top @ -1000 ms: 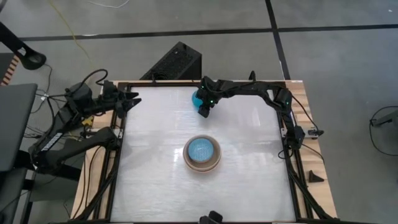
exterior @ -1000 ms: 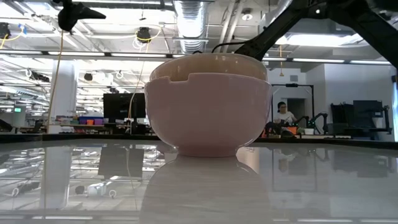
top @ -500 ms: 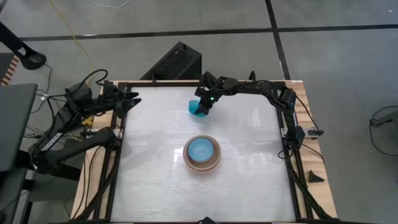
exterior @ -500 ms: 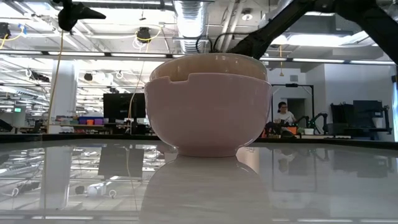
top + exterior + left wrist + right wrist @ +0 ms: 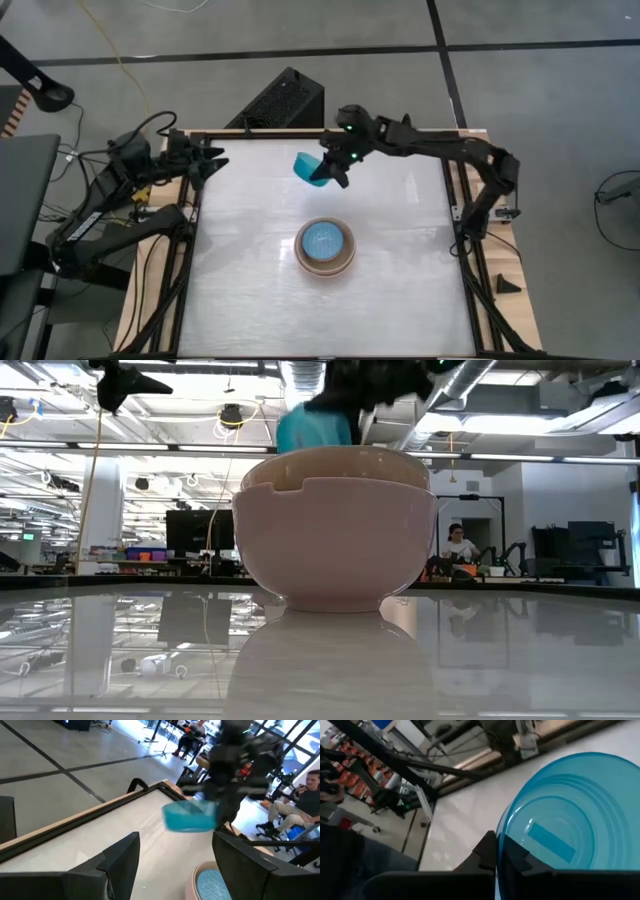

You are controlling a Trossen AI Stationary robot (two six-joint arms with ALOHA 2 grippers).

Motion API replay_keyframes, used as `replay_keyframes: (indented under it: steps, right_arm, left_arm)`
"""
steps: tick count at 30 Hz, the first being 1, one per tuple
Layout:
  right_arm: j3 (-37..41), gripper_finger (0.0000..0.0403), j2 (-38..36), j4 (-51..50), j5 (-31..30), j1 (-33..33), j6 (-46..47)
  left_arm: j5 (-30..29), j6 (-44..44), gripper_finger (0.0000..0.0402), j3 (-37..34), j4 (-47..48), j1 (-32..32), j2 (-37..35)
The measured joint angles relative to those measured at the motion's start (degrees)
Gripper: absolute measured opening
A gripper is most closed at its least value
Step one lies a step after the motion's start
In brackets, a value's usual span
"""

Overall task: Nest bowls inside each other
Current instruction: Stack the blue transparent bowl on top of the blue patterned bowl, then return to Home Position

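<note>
A turquoise bowl (image 5: 310, 167) hangs tilted above the far middle of the table, with my right gripper (image 5: 331, 172) shut on it. It also shows in the low view (image 5: 312, 426) and in the left wrist view (image 5: 190, 816). At the table's middle stands a stack of nested bowls (image 5: 325, 247), pale pink on the outside (image 5: 335, 545) and light blue innermost. It rests on its base. My left gripper (image 5: 175, 865) waits open at the far left corner (image 5: 214, 160), with nothing between its fingers. My right gripper holds the turquoise bowl by its rim (image 5: 498, 851), one finger outside the wall (image 5: 487, 851) and one inside. The fingers come slanting down from the table's right. The bowl is lifted clear of the table and tipped, its opening toward the gripper.
A black box (image 5: 280, 100) stands on the floor beyond the far edge. The white tabletop (image 5: 250, 290) has a raised frame along its sides (image 5: 470, 290). Beyond the table, in the room, people sit at desks (image 5: 457, 545).
My right gripper has shut on the turquoise bowl's rim at the far part of the table. It has risen fast with the bowl and tipped up toward level. The bowl has come clear of the table and now hangs tilted, a little nearer the stack.
</note>
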State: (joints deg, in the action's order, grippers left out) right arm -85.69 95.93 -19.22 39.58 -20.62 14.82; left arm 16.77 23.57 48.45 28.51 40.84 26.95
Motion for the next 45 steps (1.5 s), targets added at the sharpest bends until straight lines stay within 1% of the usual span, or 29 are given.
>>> replay_keyframes:
  steps: [4, 8, 13, 15, 18, 21, 25, 29, 33, 35, 37, 41, 45]
  right_arm:
    - [0.0, 0.0030, -4.1, -0.2, -3.9, 5.1, 2.2]
    - [0.0, 0.0027, -5.8, -1.5, -9.1, 11.5, 2.9]
    - [0.0, 0.0031, -4.9, -5.8, -18.1, 19.6, 2.8]
    - [0.0, 0.0031, -3.7, -9.3, -21.7, 22.0, 2.3]
    - [0.0, 0.0029, -1.2, -12.8, -25.2, 24.4, 2.0]
    - [0.0, 0.0030, 1.9, -13.7, -26.4, 25.6, 1.8]
    - [0.0, 0.0033, 6.3, -13.5, -26.5, 26.4, 1.8]
    - [-0.1, 0.0030, 10.2, -15.4, -26.2, 28.1, 1.7]
    - [-0.5, 0.0037, 12.9, -17.8, -28.2, 29.9, 3.2]
    - [-0.5, 0.0052, 14.2, -18.1, -28.4, 30.5, 4.8]
    - [-0.4, 0.0077, 14.6, -16.9, -27.9, 31.0, 6.6]
    - [0.0, 0.0153, 14.3, -14.3, -28.1, 31.2, 10.9]
    - [0.1, 0.0232, 11.1, -13.9, -29.1, 31.0, 14.5]
  left_arm:
    - [0.6, -0.5, 0.0238, 0.0, 0.0, 0.0, 1.3]
    - [1.2, -0.5, 0.0238, 0.0, -0.2, 0.0, 2.5]
    - [2.6, -0.5, 0.0238, 0.0, -3.0, 0.0, 3.7]
    - [2.5, -0.5, 0.0238, 0.0, -3.8, 0.0, 3.8]
    - [2.5, -0.5, 0.0238, 0.0, -4.8, 0.0, 3.8]
    - [2.5, -0.4, 0.0238, 0.0, -5.4, 0.0, 3.8]
    - [2.8, -0.2, 0.0238, 0.0, -5.3, 0.0, 3.8]
    - [4.0, 0.5, 0.0238, 0.0, -5.3, 0.0, 3.8]
    - [4.1, 0.7, 0.0238, 0.0, -5.3, 0.0, 3.8]
    - [4.1, 0.7, 0.0238, 0.0, -5.3, 0.0, 3.8]
    - [4.1, 0.5, 0.0238, 0.0, -5.3, 0.0, 3.8]
    - [4.5, 0.0, 0.0238, 0.0, -5.3, 0.0, 3.8]
    - [5.2, -0.5, 0.0238, 0.0, -5.3, 0.0, 3.8]
